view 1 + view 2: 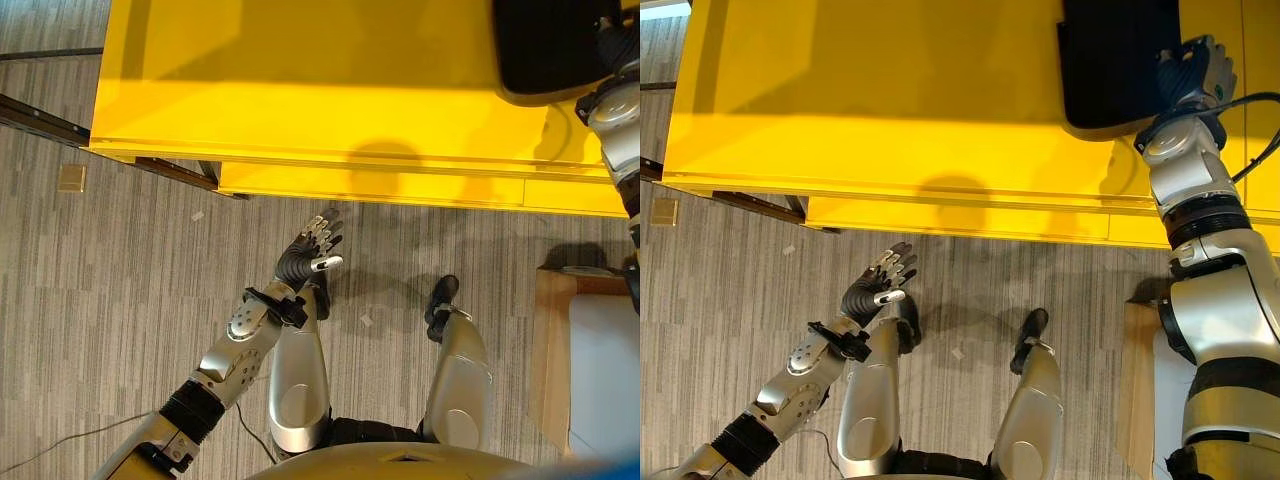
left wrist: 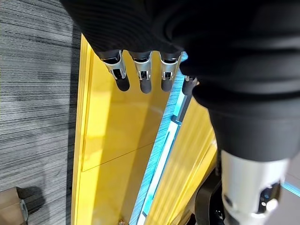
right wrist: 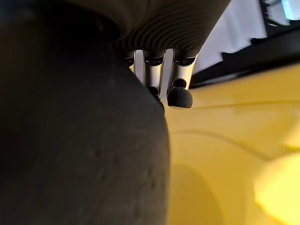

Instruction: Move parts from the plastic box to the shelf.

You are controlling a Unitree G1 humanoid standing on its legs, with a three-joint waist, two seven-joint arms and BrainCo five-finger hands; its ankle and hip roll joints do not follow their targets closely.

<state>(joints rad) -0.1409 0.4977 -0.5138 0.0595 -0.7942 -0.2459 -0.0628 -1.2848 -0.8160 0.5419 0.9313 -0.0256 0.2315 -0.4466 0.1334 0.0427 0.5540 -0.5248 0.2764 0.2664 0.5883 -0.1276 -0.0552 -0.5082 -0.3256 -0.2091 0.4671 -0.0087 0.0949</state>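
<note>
The shelf has a smooth yellow surface, painted or coated as it looks, with a soft sheen where the light falls on it. The black part on it is matt and dark, and from very close its skin looks a little grainy, like moulded plastic. The floor is a grey carpet with fine stripes, rough and not shiny. The left hand has fingers of silver metal look with dark matt tips, and its back is under a dark ribbed cover. The right hand has the same ribbed cover. A box beside looks like brown cardboard, dull.
</note>
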